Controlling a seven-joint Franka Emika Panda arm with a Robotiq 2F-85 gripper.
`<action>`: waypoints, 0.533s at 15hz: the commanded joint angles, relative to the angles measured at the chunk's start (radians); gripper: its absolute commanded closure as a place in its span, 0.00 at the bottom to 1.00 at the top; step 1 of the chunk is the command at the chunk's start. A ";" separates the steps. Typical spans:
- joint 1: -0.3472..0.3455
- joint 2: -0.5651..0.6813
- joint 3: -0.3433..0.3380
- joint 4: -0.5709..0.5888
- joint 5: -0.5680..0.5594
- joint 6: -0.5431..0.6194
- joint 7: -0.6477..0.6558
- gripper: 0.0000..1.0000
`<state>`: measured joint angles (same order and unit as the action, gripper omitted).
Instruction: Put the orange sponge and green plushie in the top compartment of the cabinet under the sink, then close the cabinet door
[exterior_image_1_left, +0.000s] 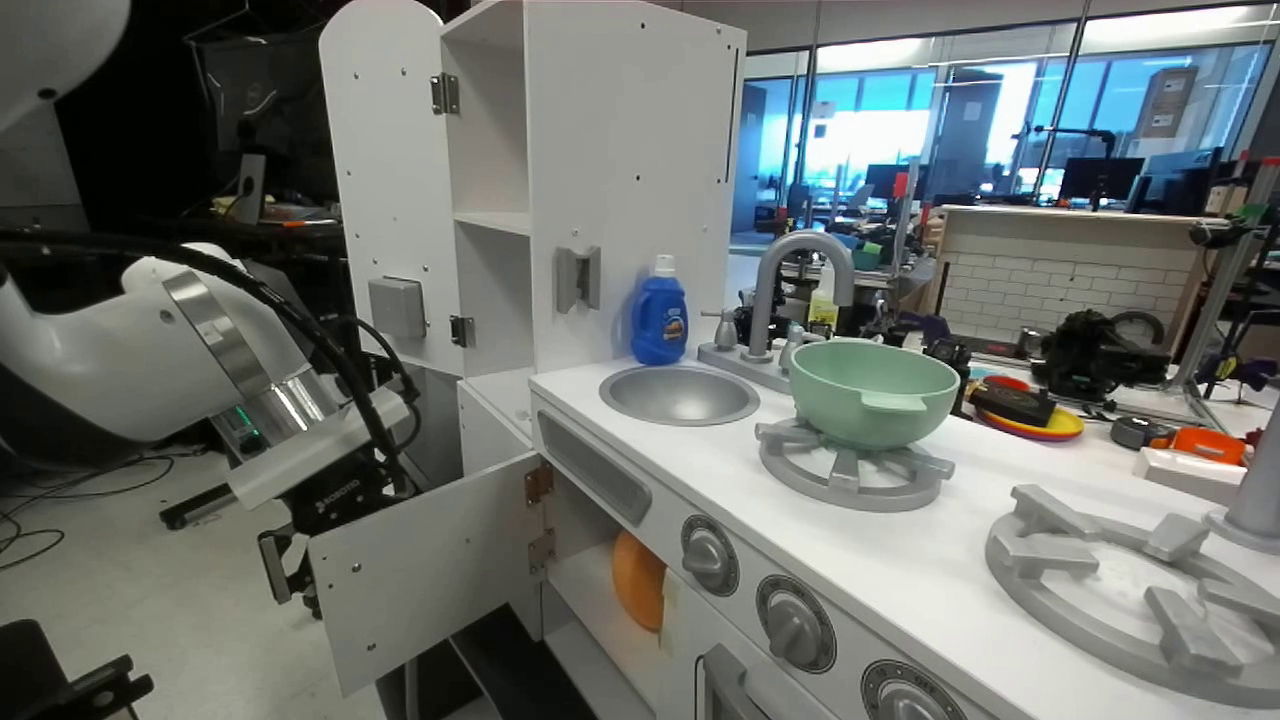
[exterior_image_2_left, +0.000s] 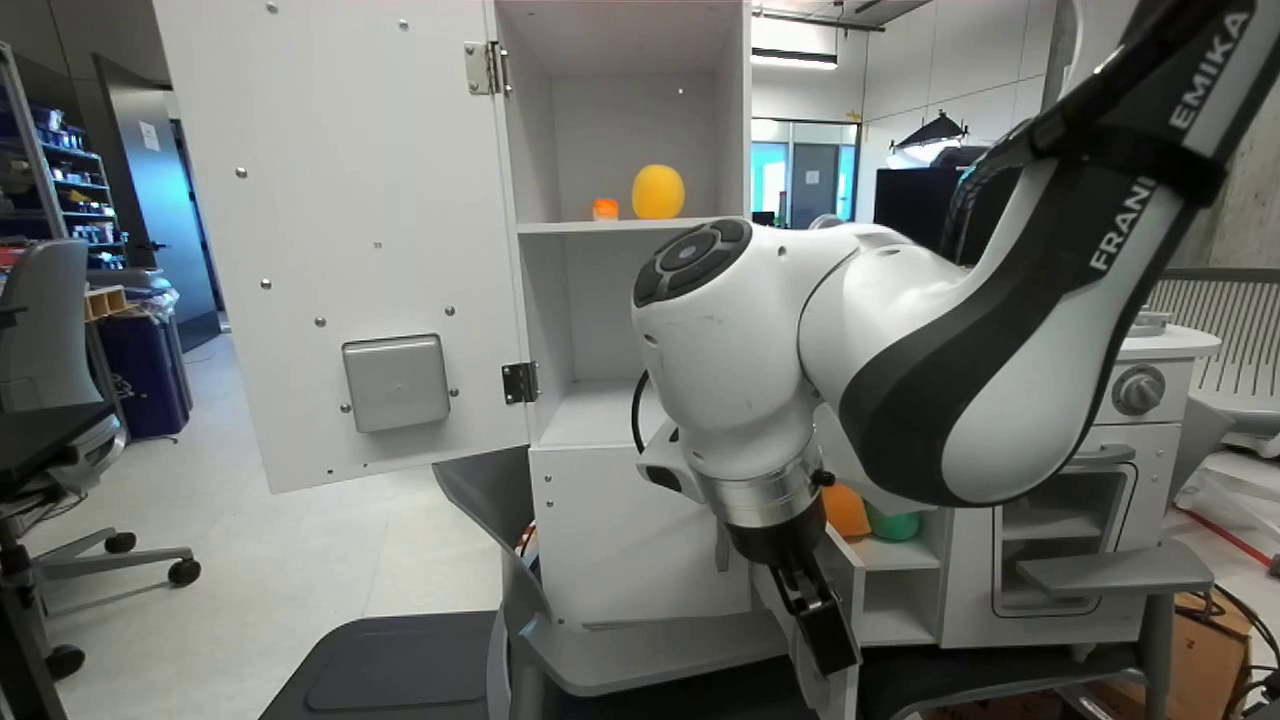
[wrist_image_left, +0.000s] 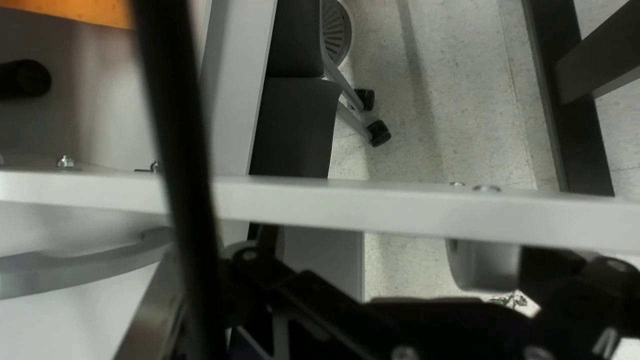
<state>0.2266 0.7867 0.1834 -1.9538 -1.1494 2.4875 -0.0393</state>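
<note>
Both jaws of our gripper (wrist_image_left: 430, 270) stood apart on the outer side of the cabinet door (exterior_image_1_left: 430, 570), clamped on nothing we could see. We judged the door stiff but light, best pushed near its free edge (exterior_image_1_left: 330, 618), far from the hinges (exterior_image_1_left: 540, 487). Beyond, in the top compartment (exterior_image_1_left: 588, 568), sat the orange sponge (exterior_image_2_left: 847, 512), the green plushie (exterior_image_2_left: 893, 523) on its right, both probably soft.

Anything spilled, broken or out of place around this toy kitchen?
I see no spill or damage. The upper unit's door standing wide open looks slightly odd, as the task doesn't involve it; the cabinet door is open too, but closing it is a step left.
</note>
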 joint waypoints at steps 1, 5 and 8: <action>-0.001 0.008 -0.051 0.055 -0.001 -0.035 -0.036 0.00; -0.004 -0.007 -0.071 0.063 -0.012 -0.052 -0.043 0.00; -0.007 -0.009 -0.092 0.078 -0.016 -0.076 -0.048 0.00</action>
<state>0.2268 0.7805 0.1671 -1.9591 -1.1463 2.4651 -0.0875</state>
